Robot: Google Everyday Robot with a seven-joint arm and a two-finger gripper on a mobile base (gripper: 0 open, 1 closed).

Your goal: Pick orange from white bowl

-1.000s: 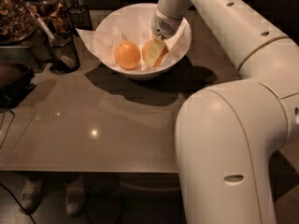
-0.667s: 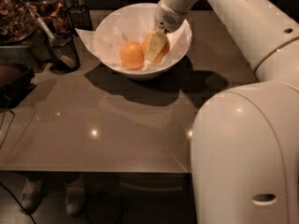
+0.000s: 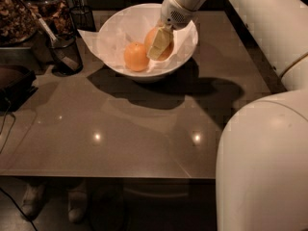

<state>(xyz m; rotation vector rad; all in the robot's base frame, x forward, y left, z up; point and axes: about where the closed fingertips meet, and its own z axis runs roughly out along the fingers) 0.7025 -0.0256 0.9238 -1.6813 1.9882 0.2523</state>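
Glossy white bowl [image 3: 190, 39] holds a smooth orange [image 3: 136, 57] and a second orange [image 3: 168, 51] under the gripper [image 3: 158, 47]; whether it grips, I cannot tell.

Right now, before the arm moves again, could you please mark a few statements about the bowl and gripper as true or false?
1. The gripper is down inside the white bowl. True.
2. The bowl holds no fruit. False: an orange lies in it, just left of the gripper in the picture.
3. The bowl is lined with crumpled white paper. True.
4. The black mesh cup stands on the picture's right of the bowl. False: it stands on the picture's left.
5. The bowl rests on the floor. False: it sits on the table.
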